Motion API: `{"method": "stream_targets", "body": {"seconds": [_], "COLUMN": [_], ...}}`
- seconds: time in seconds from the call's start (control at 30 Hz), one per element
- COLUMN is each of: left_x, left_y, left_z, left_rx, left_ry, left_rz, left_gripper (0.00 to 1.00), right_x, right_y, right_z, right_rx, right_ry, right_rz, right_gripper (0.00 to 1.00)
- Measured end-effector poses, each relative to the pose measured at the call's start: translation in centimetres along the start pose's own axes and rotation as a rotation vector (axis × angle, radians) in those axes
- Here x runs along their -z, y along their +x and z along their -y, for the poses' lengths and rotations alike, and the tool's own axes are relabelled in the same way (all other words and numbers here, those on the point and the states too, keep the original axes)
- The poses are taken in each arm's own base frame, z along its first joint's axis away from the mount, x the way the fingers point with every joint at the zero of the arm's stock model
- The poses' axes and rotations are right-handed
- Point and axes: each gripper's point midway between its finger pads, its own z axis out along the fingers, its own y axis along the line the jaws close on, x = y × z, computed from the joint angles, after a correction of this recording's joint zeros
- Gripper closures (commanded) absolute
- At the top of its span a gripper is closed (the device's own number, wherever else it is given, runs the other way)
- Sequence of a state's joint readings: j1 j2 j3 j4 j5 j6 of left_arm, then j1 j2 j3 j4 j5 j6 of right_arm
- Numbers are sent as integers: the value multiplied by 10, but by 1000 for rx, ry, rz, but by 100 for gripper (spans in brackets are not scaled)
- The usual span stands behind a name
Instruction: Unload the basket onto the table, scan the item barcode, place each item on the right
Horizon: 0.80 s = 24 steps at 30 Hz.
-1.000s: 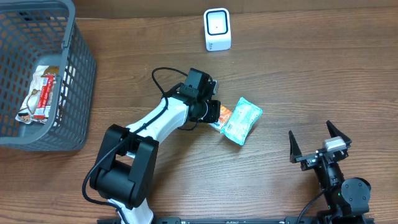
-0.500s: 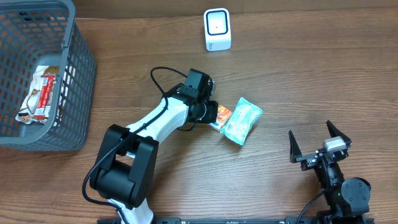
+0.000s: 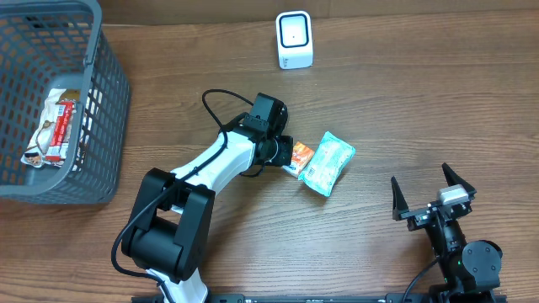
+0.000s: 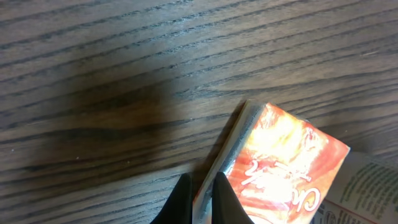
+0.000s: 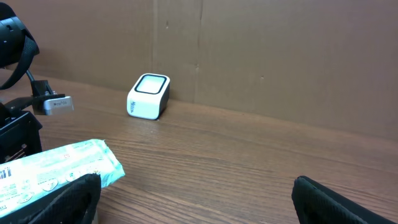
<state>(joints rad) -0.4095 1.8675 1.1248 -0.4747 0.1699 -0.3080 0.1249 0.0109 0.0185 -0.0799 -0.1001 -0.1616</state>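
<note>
With my left gripper shut but empty beside the orange packet [image 3: 303,153], in the middle, I see the white scanner [image 3: 294,39] straight ahead on the far side, my wide-open right gripper [image 3: 424,192] being farther off.

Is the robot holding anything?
The left end effector is shut and holds nothing. The right end effector is open and holds nothing.
</note>
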Motion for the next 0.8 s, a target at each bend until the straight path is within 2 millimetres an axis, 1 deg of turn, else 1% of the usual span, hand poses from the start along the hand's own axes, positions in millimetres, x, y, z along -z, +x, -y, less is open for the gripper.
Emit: {"method": "stream_targets", "body": {"seconds": [0.33,0.5,0.63,0.8], "left_x": [1,13,24,27], "left_y": [-1,-10,-20,-12], "left_z": [-3,-10,-2,15], "left_rx": [8,37,26,-18], "left_ry": [-7,-7,54,159], "left_rz": [-1,-16,-17,-59], "left_gripper": [96,96,96,96], "right_x": [0,0,0,0], "right_y": [0,0,0,0], "right_z": [0,0,0,0], "right_rx": [0,0,0,0], "right_ry": [0,0,0,0], "right_rz": [0,0,0,-1], "right_gripper": [0,0,0,0]}}
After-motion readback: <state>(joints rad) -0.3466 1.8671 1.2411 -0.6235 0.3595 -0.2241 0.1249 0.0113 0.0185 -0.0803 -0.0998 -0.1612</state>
